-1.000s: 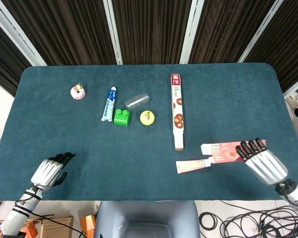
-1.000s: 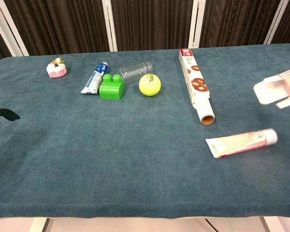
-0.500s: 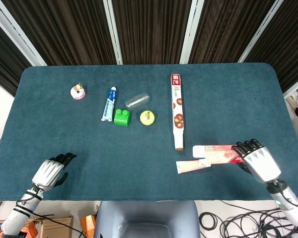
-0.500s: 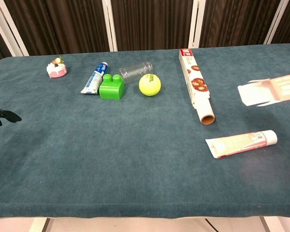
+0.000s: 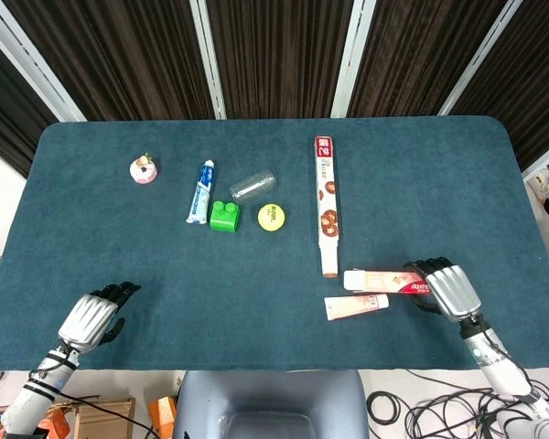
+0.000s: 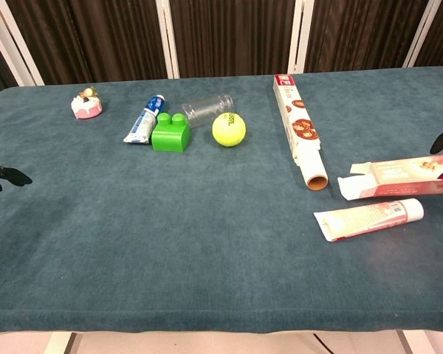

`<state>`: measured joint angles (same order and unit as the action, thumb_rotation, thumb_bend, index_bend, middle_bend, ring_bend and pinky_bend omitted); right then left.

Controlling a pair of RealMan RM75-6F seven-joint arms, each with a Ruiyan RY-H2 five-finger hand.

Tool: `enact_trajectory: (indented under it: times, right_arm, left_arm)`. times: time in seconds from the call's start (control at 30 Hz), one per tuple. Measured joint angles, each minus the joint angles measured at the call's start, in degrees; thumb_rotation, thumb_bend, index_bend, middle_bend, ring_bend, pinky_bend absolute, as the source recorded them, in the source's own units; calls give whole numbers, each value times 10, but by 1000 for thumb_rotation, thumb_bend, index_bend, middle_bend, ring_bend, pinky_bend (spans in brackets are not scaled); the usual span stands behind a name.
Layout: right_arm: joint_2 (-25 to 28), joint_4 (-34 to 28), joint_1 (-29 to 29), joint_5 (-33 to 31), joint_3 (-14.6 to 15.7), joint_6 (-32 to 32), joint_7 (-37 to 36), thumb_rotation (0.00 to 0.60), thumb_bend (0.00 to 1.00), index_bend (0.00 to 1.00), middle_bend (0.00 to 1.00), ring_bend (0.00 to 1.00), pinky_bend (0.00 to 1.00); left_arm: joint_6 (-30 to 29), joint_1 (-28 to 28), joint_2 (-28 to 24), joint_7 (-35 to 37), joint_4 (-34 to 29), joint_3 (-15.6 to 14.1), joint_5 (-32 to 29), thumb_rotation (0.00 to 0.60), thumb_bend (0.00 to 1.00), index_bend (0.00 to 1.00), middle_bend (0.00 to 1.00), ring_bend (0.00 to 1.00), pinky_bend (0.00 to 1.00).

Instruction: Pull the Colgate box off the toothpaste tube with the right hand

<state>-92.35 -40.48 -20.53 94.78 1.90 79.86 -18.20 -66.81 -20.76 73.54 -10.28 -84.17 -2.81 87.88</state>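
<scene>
right hand (image 5: 446,288): gripping box (image 5: 380,280) low over table, palm down
tube (image 5: 357,306): lying free, just beside box
left hand (image 5: 96,315): still, partly open, holding nothing

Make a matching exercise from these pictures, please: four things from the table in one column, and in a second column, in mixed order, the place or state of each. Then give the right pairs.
Things:
1. Colgate box
2. toothpaste tube
3. yellow ball
4. green block

Places or states:
A. lies flat on the table, out of its box, held by no hand
B. stands just right of the blue and white tube
C. held at one end by the right hand, its open flaps pointing left
D. sits in front of the clear jar lying on its side

Pairs: 1-C, 2-A, 3-D, 4-B
</scene>
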Motion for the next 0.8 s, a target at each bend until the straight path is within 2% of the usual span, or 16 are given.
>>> enact_trajectory:
  times: [0.13,0.33,0.47,0.63,0.8]
  right_arm:
    - [-14,29,3,-3,0,5,-11,600,421,324,390,334,368]
    - [-5,23,7,-7,3,-6,7,600,322,139,140,117,214]
    - [5,10,11,-7,3,0,24,600,286,26,28,33,181]
    - [19,-21,16,-3,3,19,31,600,248,0,0,8,171]
    - [42,-96,33,7,-2,97,27,600,241,1,28,20,171]
  left_arm:
    - [1,0,0,-1,-1,0,-1,600,455,196,203,241,519]
    - [2,-1,0,-2,-2,0,-1,600,456,196,204,241,519]
    - [2,-1,0,-2,-2,0,-1,600,456,196,204,241,519]
    - [-4,1,-3,1,-4,0,1,600,457,196,204,241,519]
    - [-23,7,-9,7,-8,0,9,600,456,196,204,241,519]
